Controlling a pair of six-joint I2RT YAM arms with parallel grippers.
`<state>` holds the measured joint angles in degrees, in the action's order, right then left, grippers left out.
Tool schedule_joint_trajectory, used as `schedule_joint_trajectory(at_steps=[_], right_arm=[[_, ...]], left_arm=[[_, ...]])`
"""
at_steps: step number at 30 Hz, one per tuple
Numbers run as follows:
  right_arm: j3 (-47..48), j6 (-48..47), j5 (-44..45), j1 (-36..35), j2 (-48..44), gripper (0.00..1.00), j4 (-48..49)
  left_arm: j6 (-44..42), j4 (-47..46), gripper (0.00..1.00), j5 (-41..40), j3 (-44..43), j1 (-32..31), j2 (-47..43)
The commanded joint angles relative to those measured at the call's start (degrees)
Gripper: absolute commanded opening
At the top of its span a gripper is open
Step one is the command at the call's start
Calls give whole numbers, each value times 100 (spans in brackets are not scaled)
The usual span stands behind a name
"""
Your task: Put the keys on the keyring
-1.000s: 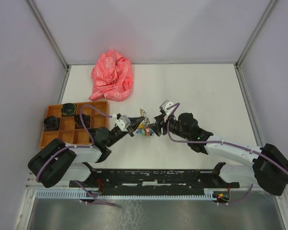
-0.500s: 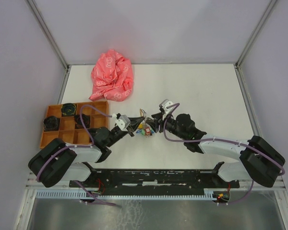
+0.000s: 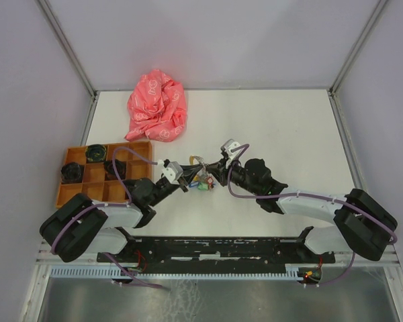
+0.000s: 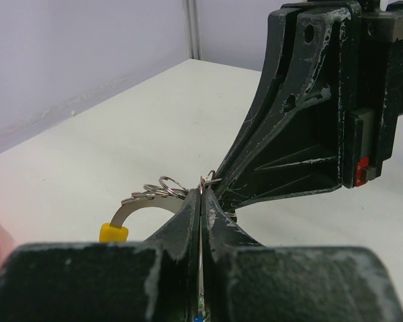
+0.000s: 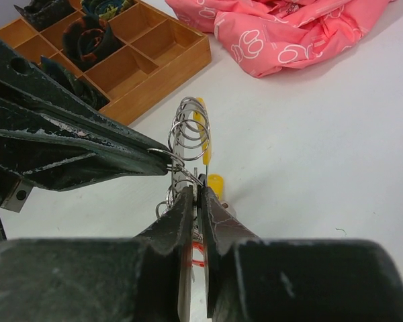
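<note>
Keyring (image 5: 185, 127) | pinched in left gripper (image 4: 200, 193) | right gripper (image 5: 195, 193) alongside, hold unclear

A crumpled pink cloth (image 3: 157, 106) with white ring prints lies at the far edge of my white table (image 3: 282, 127). On my left sits an orange wooden tray (image 3: 88, 176) of square compartments, with dark coiled things (image 3: 72, 172) in several.
</note>
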<state>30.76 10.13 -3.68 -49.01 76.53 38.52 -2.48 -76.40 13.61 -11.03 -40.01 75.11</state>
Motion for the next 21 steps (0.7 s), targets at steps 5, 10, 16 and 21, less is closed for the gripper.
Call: schedule_joint_trajectory(at_steps=[5, 10, 16, 21], right_arm=[[655, -74, -173, 23, -398, 11, -616], [862, -538, -224, 23, -446, 1, -1085], [1260, -1366, -634, 15, -386, 1, -1967], [1340, -1885, -871, 6, -290, 1, -2441]], left_arm=[[-541, -167, 3, -276, 13, -72, -6], [-342, -455, 3, -398, 95, -85, 46], [-38, -737, 3, -363, 158, -86, 34], [320, -1186, 3, -444, 206, -79, 47]])
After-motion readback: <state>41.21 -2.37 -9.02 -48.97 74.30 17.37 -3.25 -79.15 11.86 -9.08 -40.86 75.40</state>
